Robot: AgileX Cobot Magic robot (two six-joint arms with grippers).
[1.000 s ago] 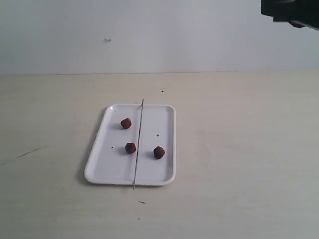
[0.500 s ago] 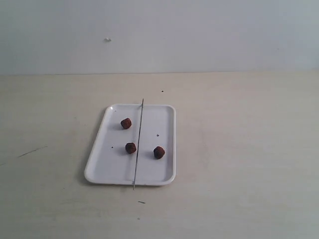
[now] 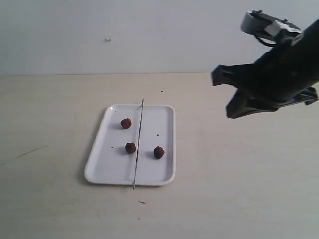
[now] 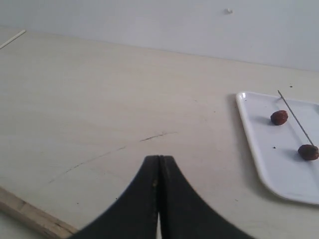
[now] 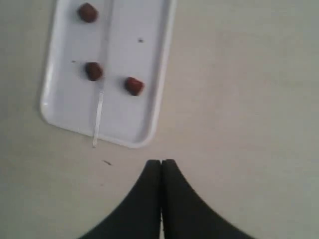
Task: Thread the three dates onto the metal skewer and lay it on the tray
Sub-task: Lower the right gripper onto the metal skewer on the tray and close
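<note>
Near edge first: table (image 3: 239, 189) pale wood, w/ a thin dark scratch (image 3: 30, 152) on the left side. L gripper (image 4: 159, 164): jaws pressed together, nothing btwn them, over bare table, well apart from the tray (image 3: 94, 172). R gripper (image 5: 160, 169): jaws likewise closed tight, empty, aloft and looking down on the tray from beyond its near rim. Tray is white, rect., sits a bit left of table centre, long axis running away from me. Skewer (image 3: 138, 144) lies lengthwise on it, approx. down the middle; near tip sticks out past the near rim, far tip reaches just over the far rim. Dates all loose on the tray floor, none on the rod yet. Date A (image 3: 159, 152) is nearest, right of skewer, clear of it. Date B (image 3: 130, 148) is left of skewer, just beside it; can't tell if touching. Date C (image 3: 126, 123) is farther back, left of skewer, small gap. R arm (image 3: 279, 79) hangs dark over the table's right side, well apart from tray. Behind everything, plain pale wall (image 3: 149, 35).
</note>
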